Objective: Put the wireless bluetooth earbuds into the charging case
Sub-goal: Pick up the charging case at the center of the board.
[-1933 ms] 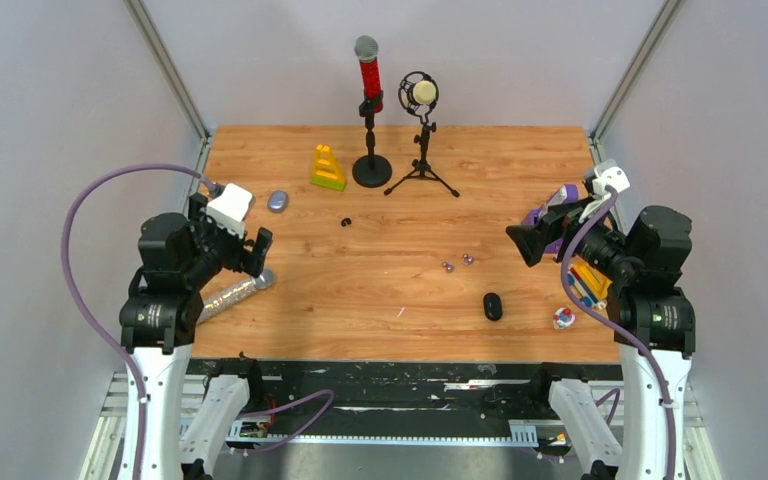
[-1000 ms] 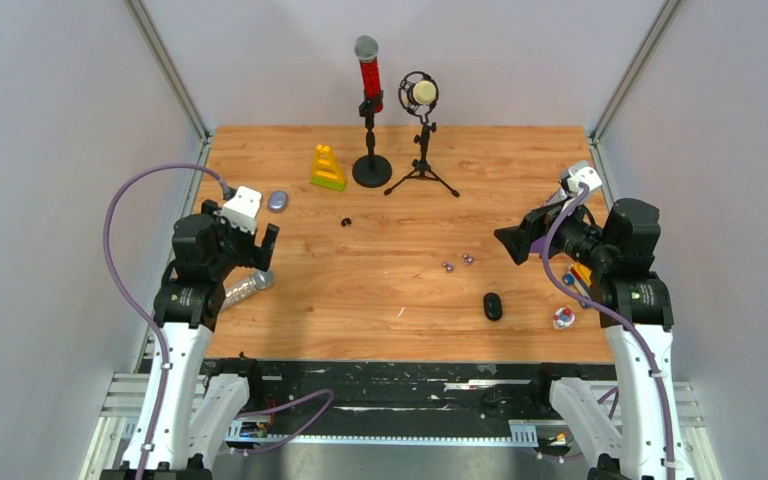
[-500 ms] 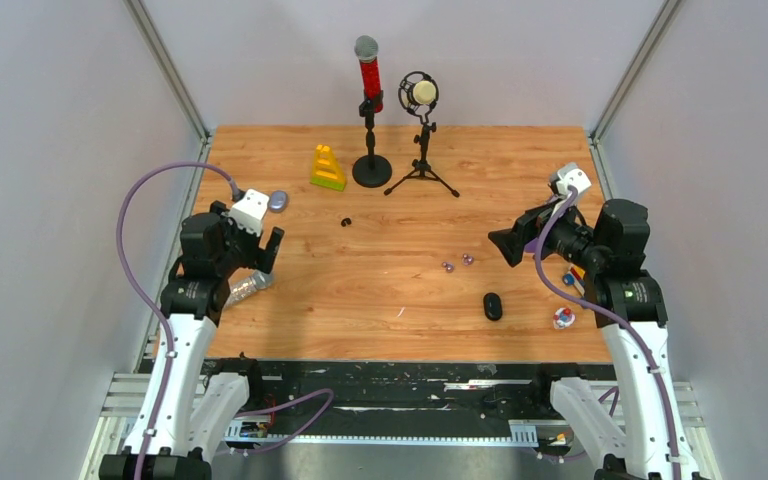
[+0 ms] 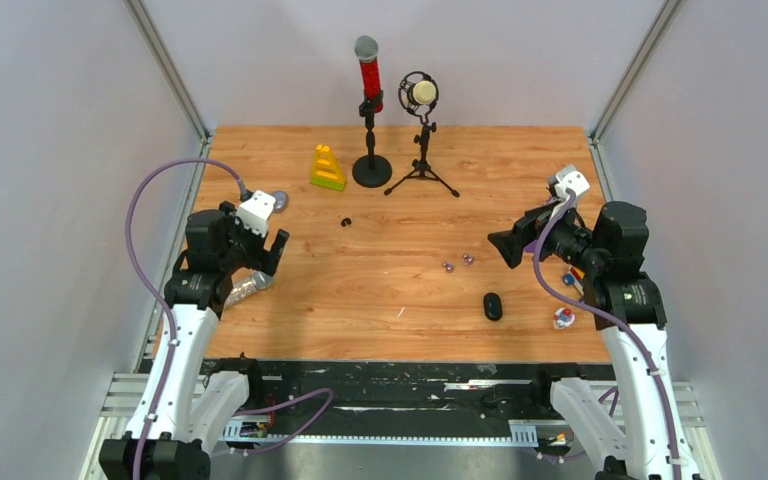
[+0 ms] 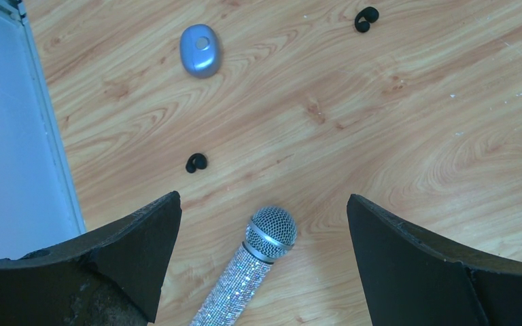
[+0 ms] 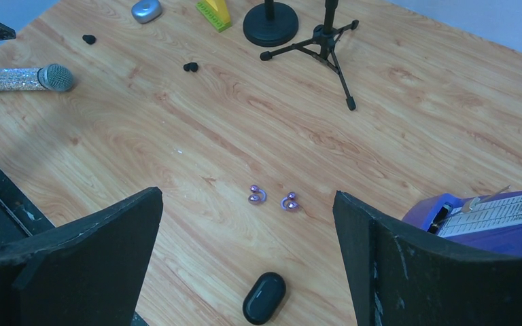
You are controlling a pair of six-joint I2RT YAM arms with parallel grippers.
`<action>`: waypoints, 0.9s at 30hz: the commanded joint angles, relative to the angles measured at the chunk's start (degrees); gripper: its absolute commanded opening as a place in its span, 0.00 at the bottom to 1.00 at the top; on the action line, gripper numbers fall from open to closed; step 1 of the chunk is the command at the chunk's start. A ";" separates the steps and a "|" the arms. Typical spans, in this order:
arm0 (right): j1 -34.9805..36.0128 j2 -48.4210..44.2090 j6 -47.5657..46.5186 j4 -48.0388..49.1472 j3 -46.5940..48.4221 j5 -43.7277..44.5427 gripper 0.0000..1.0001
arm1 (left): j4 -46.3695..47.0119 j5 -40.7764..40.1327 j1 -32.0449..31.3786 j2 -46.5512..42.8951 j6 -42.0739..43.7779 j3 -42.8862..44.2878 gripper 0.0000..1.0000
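Observation:
Two shiny purple earbuds point(image 6: 257, 195) point(image 6: 289, 201) lie side by side mid-table, also in the top view point(image 4: 448, 266). A closed black charging case point(image 6: 264, 298) lies nearer than them point(image 4: 493, 305). One black earbud point(image 5: 196, 162) lies near the left edge, another point(image 5: 366, 17) further right point(image 4: 346, 222). A closed silver-blue case point(image 5: 200, 51) lies beyond. My left gripper point(image 5: 264, 201) is open and empty above a glitter microphone point(image 5: 255, 261). My right gripper point(image 6: 247, 195) is open and empty, raised to the right of the purple earbuds point(image 4: 505, 248).
A red microphone on a round stand point(image 4: 370, 110) and a round microphone on a tripod point(image 4: 421, 130) stand at the back, with a yellow toy point(image 4: 326, 168) to their left. A purple box point(image 6: 489, 217) and small coloured items point(image 4: 563, 318) sit at the right edge.
Both arms have swung inward over the table: the left gripper moved right above the glitter microphone, the right gripper moved left toward the purple earbuds. Nothing on the table has moved.

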 commanded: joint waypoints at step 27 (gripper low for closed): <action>0.40 1.13 -1.68 4.86 -1.79 1.60 1.00 | 3.11 -0.89 0.43 17.87 1.83 8.77 1.00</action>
